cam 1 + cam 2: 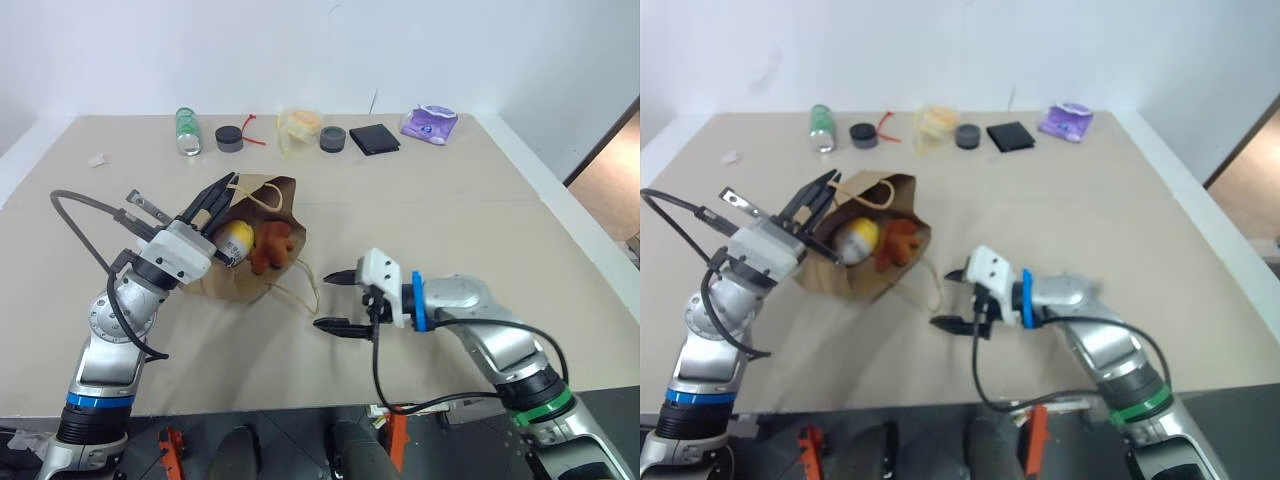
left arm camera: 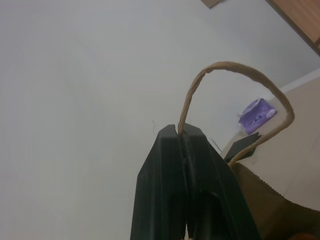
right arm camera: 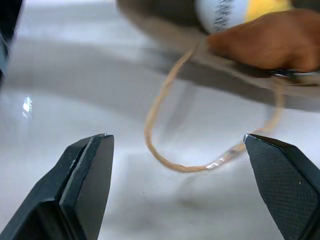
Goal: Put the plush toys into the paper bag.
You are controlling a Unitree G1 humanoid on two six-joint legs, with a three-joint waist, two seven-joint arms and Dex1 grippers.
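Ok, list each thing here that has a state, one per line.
paper bag: mouth held open, one handle lifted
egg toy: inside the bag
brown toy: inside the bag
left gripper: shut on the bag's handle
right gripper: open, empty

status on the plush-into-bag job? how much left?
Done, by the look of it: the white-and-yellow egg toy and the brown animal toy both sit inside the mouth of the paper bag.
In hand: the left gripper is shut on the bag's upper handle, holding the mouth open. The right gripper is open, empty, beside the lower handle.
Left: nothing obvious beyond releasing the handle.
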